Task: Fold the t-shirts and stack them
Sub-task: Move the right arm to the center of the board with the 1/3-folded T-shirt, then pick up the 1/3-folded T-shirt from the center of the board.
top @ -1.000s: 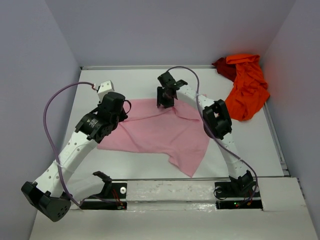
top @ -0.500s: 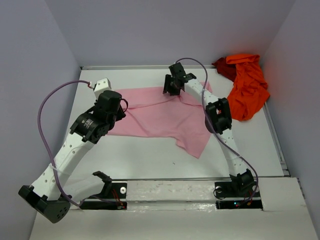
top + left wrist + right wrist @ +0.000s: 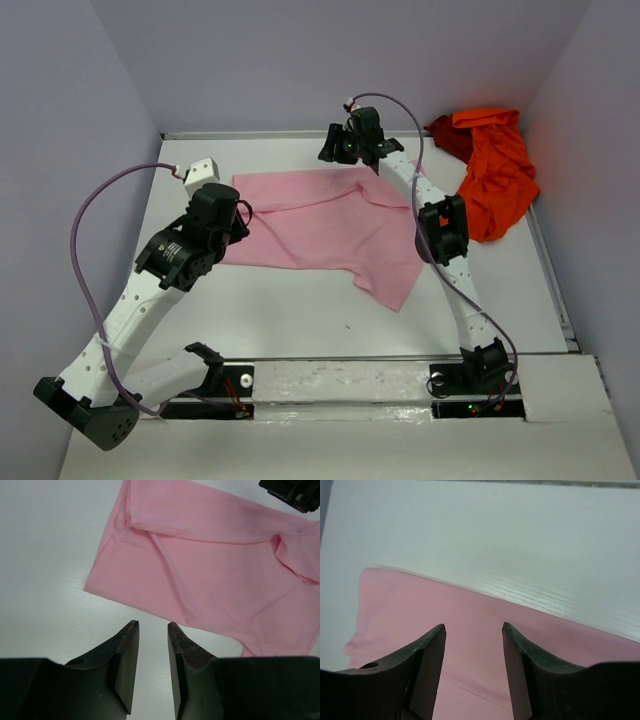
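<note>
The light pink t-shirt (image 3: 320,225) lies spread on the white table, one corner trailing toward the near right. My left gripper (image 3: 241,220) (image 3: 152,625) hovers just off its left edge, open, with only bare table between the fingers. My right gripper (image 3: 343,157) (image 3: 473,627) is over the shirt's far edge (image 3: 470,650), open and holding nothing. The bright orange-red t-shirt (image 3: 495,175) lies crumpled in the far right corner. The dark red one (image 3: 443,133) peeks out behind it.
Grey walls close in the table (image 3: 300,320) on the left, back and right. A raised strip (image 3: 340,378) with both arm bases runs along the near edge. A purple cable (image 3: 85,235) loops off the left arm.
My right gripper has travelled toward the back wall. The pink shirt has shifted back with it and lies flatter. My left gripper has drawn slightly left, off the shirt's edge.
</note>
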`<action>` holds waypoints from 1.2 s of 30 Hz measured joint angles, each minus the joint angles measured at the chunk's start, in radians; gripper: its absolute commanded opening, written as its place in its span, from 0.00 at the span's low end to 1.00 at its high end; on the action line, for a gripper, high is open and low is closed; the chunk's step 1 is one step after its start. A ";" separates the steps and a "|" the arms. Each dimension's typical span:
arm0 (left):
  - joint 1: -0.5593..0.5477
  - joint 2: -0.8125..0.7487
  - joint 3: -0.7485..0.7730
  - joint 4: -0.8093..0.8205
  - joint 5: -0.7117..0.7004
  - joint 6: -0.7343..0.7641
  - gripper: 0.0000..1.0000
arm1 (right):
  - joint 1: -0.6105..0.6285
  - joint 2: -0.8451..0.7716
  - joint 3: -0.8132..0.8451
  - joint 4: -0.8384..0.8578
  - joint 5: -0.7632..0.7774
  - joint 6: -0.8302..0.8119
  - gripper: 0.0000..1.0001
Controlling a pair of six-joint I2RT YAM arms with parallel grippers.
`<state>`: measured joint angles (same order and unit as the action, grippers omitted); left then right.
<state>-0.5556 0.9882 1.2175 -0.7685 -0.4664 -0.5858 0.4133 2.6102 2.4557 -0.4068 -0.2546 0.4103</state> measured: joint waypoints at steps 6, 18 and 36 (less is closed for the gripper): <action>0.000 0.009 -0.022 0.035 -0.002 -0.003 0.39 | 0.019 -0.257 -0.239 0.058 0.021 -0.003 0.50; 0.001 0.167 -0.050 0.134 0.039 -0.018 0.39 | 0.139 -1.218 -1.380 0.068 0.193 0.175 0.51; 0.000 0.282 -0.046 0.204 0.021 -0.005 0.39 | 0.164 -1.524 -1.774 -0.348 0.326 0.384 0.54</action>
<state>-0.5556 1.2697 1.1713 -0.5644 -0.4454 -0.5911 0.5774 1.0859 0.6815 -0.7547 0.0715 0.7940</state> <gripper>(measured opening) 0.393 0.537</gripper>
